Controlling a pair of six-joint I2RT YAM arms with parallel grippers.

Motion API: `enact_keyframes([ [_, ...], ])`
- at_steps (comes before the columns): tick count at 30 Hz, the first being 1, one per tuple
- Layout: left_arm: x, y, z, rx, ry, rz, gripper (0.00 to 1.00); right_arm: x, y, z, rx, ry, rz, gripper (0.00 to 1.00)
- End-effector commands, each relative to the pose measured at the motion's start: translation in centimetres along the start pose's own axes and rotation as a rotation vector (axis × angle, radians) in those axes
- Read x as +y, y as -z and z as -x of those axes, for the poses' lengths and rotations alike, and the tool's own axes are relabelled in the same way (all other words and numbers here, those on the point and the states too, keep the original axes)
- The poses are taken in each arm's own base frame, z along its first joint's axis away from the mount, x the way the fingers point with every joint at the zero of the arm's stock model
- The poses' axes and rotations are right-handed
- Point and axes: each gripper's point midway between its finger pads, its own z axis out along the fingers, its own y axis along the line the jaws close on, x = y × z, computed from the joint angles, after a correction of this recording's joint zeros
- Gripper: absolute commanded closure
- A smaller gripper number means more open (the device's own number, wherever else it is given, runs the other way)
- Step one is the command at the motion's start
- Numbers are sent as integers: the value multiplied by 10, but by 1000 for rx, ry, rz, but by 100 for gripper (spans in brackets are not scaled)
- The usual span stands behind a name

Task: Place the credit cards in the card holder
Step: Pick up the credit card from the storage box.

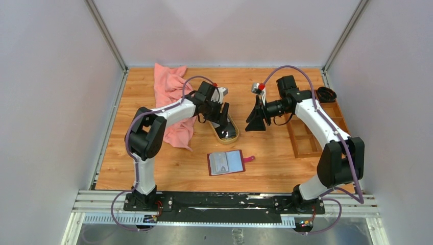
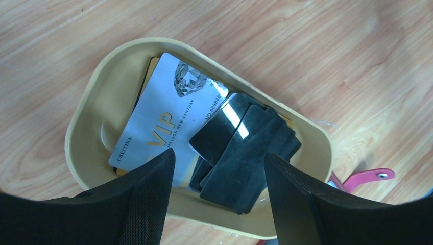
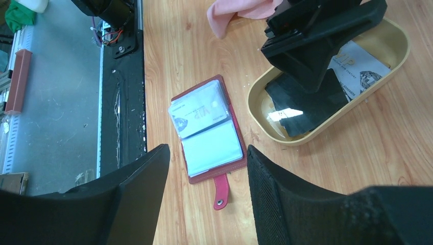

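The dark red card holder lies open on the table, clear sleeves up, strap to the right; it also shows in the right wrist view with one pale card in its upper sleeve. The credit cards sit in an oval tan dish: a pale grey VIP card and several black cards. My left gripper is open, its jaws just above the black cards, holding nothing. My right gripper is open and empty, raised right of the dish, pointing at the holder.
A pink cloth lies behind the left arm. A brown wooden compartment tray stands at the right edge under the right arm. The black base rail runs along the near edge.
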Motion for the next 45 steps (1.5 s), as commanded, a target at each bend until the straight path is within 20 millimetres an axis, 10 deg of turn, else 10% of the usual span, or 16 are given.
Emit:
enact_keyframes([
  [1, 4, -6, -9, 61, 7, -27, 31, -1, 0, -5, -18, -41, 22, 39],
  [22, 10, -27, -14, 106, 95, -21, 33, -1, 0, -5, -18, -40, 21, 39],
  [45, -42, -6, -11, 60, 170, -281, 60, 0, 1, -5, -19, -35, 20, 40],
])
